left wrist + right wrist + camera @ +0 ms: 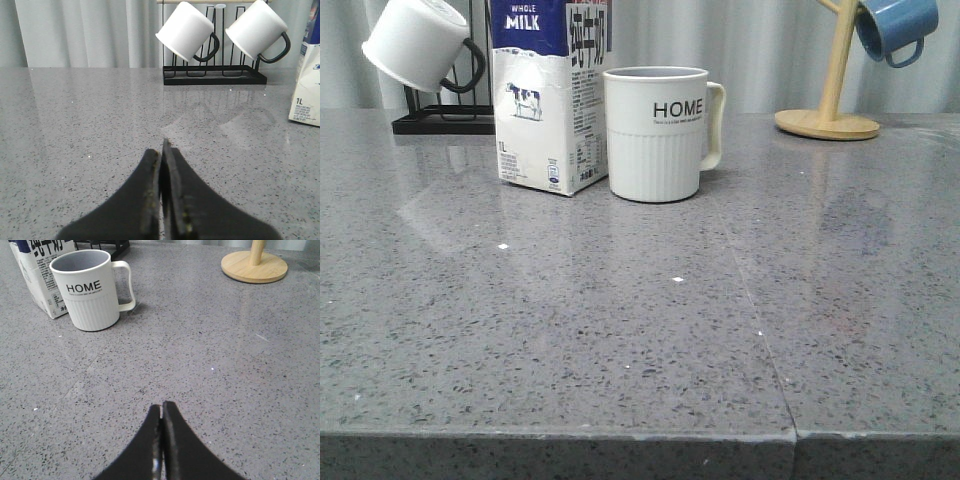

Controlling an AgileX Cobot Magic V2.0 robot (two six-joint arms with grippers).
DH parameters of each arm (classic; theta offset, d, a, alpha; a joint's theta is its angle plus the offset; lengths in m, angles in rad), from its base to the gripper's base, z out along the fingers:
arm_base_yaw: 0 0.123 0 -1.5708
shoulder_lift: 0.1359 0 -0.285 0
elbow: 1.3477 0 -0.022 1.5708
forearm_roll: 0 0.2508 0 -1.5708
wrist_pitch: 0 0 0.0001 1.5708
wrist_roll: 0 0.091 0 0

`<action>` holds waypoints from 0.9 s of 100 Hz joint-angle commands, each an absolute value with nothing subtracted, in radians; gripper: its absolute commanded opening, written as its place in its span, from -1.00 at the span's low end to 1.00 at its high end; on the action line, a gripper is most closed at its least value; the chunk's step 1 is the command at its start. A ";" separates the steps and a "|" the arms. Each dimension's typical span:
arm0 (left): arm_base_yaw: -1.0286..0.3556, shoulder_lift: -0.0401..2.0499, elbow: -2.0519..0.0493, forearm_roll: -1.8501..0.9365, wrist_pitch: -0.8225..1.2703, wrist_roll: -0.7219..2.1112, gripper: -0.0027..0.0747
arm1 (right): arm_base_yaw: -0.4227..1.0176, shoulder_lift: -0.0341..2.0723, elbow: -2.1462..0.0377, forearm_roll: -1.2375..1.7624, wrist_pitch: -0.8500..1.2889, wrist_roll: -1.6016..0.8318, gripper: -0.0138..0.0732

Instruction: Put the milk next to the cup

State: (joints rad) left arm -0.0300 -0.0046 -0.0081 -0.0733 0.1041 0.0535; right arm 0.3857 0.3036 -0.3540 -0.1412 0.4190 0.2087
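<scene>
The milk carton (548, 95) stands upright on the grey table, white with a dark blue top and a cow picture. Right beside it, on its right and almost touching, stands the white "HOME" cup (658, 133), handle to the right. Both also show in the right wrist view, the carton (39, 277) behind the cup (90, 289). A corner of the carton (307, 85) shows in the left wrist view. My left gripper (161, 147) is shut and empty over bare table, well away from the carton. My right gripper (161, 407) is shut and empty, well short of the cup. Neither gripper shows in the front view.
A black wire rack (214, 75) holds two plain white mugs (186, 31) with black handles at the back left. A wooden mug tree (828, 118) with a blue mug (895, 28) stands at the back right; its base (254, 265) shows in the right wrist view.
</scene>
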 commanded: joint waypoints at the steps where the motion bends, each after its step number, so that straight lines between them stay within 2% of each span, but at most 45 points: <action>1: -0.030 -0.034 0.053 -0.075 0.026 0.054 -0.98 | 0.385 0.312 -0.381 -0.146 0.339 0.206 -0.84; 43: -0.030 -0.034 0.053 -0.075 0.026 0.054 -0.98 | 0.385 0.312 -0.378 -0.135 0.344 0.202 -0.84; 58: -0.030 -0.034 0.053 -0.075 0.026 0.054 -0.98 | 0.385 0.312 -0.374 -0.226 0.339 0.195 -0.84; 75: -0.030 -0.034 0.053 -0.075 0.026 0.054 -0.98 | 0.368 0.313 -0.310 -0.307 0.254 0.195 -0.84; 90: -0.030 -0.034 0.053 -0.075 0.026 0.054 -0.98 | 0.281 0.312 -0.238 -0.255 0.124 0.195 -0.84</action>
State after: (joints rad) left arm -0.0300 -0.0046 -0.0081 -0.0733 0.1041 0.0535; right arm 0.3319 0.3036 -0.2442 -0.2808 0.2763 0.2051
